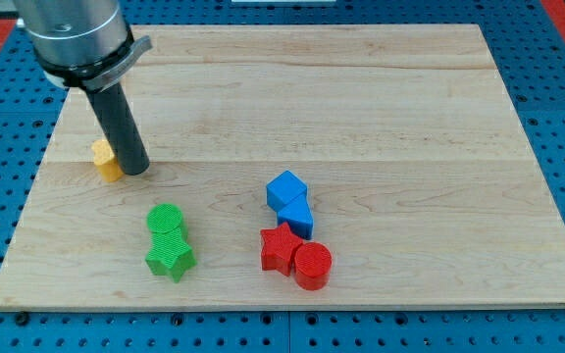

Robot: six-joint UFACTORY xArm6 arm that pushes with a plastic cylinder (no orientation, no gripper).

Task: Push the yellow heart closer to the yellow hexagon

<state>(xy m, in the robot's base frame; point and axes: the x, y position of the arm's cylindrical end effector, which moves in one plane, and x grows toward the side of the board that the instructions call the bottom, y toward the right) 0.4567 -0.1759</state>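
Observation:
My tip (133,169) rests on the board at the view's left. It touches the right side of a yellow block (104,160), which the rod partly hides, so I cannot tell whether it is the heart or the hexagon. I see only this one yellow block; a second one does not show.
A green cylinder (167,221) and a green star (171,259) sit together below the tip. A blue cube (285,189) and a blue block (297,217) sit at lower middle, with a red star (280,249) and a red cylinder (312,266) below them. The wooden board (361,108) lies on a blue pegboard.

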